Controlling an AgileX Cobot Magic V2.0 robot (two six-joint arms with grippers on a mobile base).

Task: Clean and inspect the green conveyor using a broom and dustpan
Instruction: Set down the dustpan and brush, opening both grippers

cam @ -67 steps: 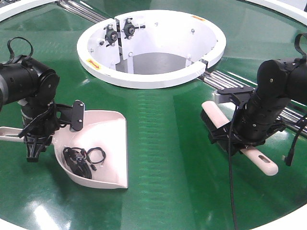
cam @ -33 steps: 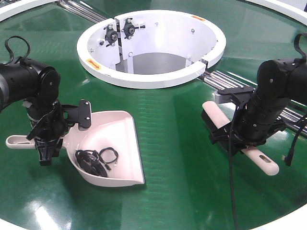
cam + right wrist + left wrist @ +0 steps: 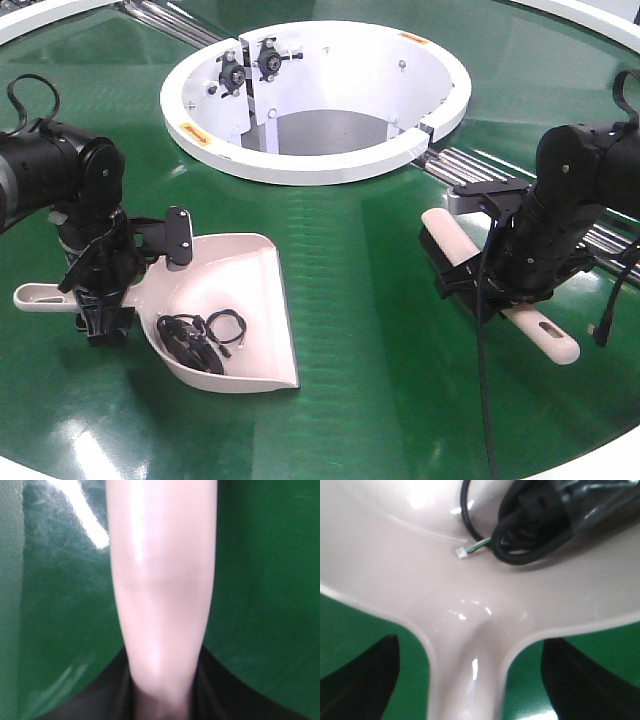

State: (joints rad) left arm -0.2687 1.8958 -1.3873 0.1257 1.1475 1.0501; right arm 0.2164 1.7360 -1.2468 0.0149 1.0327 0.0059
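Note:
The pale pink dustpan (image 3: 245, 290) lies on the green conveyor (image 3: 360, 340) at the left, with a tangle of black cables (image 3: 195, 335) in it. My left gripper (image 3: 100, 315) straddles the pan's handle (image 3: 470, 680) just behind the scoop. It is open, and green belt shows between each dark finger (image 3: 365, 680) and the handle. At the right, my right gripper (image 3: 490, 295) is shut on the broom (image 3: 445, 235), gripping mid-handle (image 3: 160, 580). The slotted handle end (image 3: 550, 340) sticks out toward the front right. The broom's dark bristles show along the left side of its far end.
The white ring-shaped hub (image 3: 320, 160) stands at the back centre, with small fittings on its inner wall. Steel rollers (image 3: 470, 165) run behind my right arm and at the back left. The white rim (image 3: 590, 470) borders the belt at the front corners.
The dustpan and my left arm shifted right and the pan swung round over the first half second, then barely moved. The right arm and broom stayed still.

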